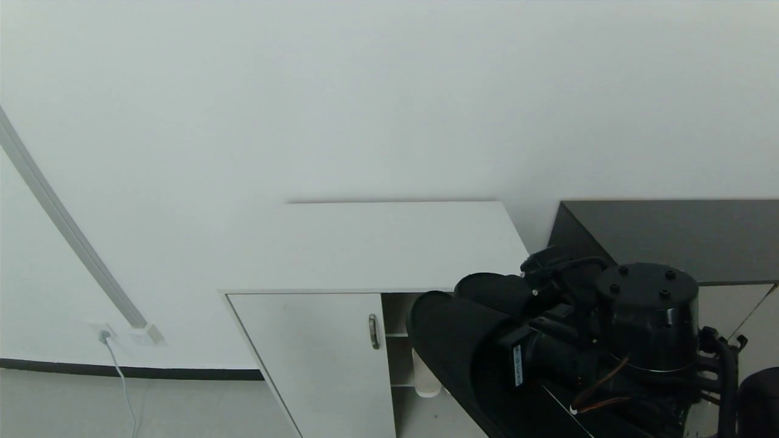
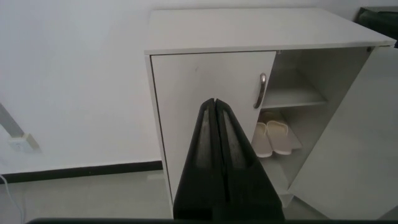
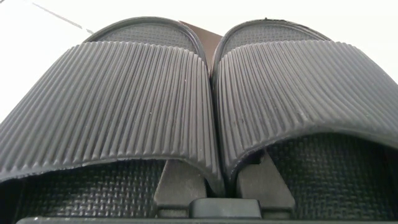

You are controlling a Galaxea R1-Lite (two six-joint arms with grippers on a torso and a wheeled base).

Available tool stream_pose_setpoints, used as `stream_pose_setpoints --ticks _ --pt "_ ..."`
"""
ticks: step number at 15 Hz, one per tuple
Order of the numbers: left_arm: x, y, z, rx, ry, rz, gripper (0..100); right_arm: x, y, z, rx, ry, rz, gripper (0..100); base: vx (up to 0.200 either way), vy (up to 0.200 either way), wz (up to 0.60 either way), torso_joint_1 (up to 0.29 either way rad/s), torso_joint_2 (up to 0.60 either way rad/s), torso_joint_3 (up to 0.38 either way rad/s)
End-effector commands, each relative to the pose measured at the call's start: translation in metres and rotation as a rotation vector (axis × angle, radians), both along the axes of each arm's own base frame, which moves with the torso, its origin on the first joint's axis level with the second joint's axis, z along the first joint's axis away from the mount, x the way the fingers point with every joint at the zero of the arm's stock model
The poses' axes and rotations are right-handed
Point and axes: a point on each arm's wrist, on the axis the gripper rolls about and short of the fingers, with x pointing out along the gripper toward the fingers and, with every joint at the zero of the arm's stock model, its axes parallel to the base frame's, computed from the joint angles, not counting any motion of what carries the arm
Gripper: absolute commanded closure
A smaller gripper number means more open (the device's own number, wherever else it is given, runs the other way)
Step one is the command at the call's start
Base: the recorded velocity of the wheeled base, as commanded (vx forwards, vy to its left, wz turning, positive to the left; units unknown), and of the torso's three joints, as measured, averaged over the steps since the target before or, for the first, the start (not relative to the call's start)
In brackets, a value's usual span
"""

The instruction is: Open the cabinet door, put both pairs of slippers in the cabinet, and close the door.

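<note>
Right wrist view had my right fingers [image 3: 180, 186] clamped on the pair of black slippers [image 3: 143, 99], one finger inside each, pinching their touching inner walls together. My left fingers [image 2: 202, 162] were pressed flat against each other, holding nothing, in front of the white cabinet [image 2: 261, 28]. Its left door [image 2: 205, 87] was closed and its right door [image 2: 354, 143] stood open. Inside, the beige slippers [image 2: 277, 138] lay side by side beneath the upper shelf [image 2: 298, 96].

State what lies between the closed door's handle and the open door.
Left wrist view: the open compartment, holding a shelf and, below it, white slippers.
</note>
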Motion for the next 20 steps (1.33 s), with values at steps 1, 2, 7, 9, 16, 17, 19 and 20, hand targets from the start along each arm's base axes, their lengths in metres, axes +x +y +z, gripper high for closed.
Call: stream_pose_setpoints --ticks 1,2,7,9,16,17,19,20 --pt "0.0000 0.0000 0.0000 0.000 0.000 0.000 100 -0.0001 0.0002 -0.0007 -0.002 0.002 0.001 100 0.000 0.000 0.00 0.000 0.00 0.000" --pt "0.0000 0.0000 0.0000 0.000 0.000 0.001 100 -0.0002 0.0001 -0.0011 -0.003 0.003 0.001 100 0.000 0.000 0.00 0.000 0.00 0.000" --pt "0.0000 0.0000 0.0000 0.000 0.000 0.000 100 -0.0020 -0.0001 -0.0026 -0.008 0.006 0.004 100 0.000 0.000 0.00 -0.011 0.02 0.012" --pt "0.0001 0.0000 0.0000 0.000 0.001 0.000 100 -0.0022 -0.0003 -0.0030 -0.009 0.007 0.004 100 0.000 0.000 0.00 -0.146 0.33 0.173" --pt "0.0000 0.0000 0.0000 0.000 0.000 0.000 100 -0.0030 -0.0005 -0.0049 -0.016 0.012 0.007 100 0.000 0.000 0.00 -0.201 0.47 0.266" --pt "0.0000 0.0000 0.0000 0.000 0.000 0.000 100 -0.0030 -0.0005 -0.0049 -0.016 0.012 0.007 100 0.000 0.000 0.00 -0.222 0.55 0.315" --pt "0.0000 0.0000 0.0000 -0.002 0.000 0.001 100 -0.0033 -0.0002 -0.0049 -0.016 0.012 0.009 100 0.000 0.000 0.00 -0.222 0.54 0.320" --pt "0.0000 0.0000 0.0000 -0.002 0.000 0.000 100 -0.0033 -0.0002 -0.0049 -0.016 0.012 0.009 100 0.000 0.000 0.00 -0.212 0.54 0.325"
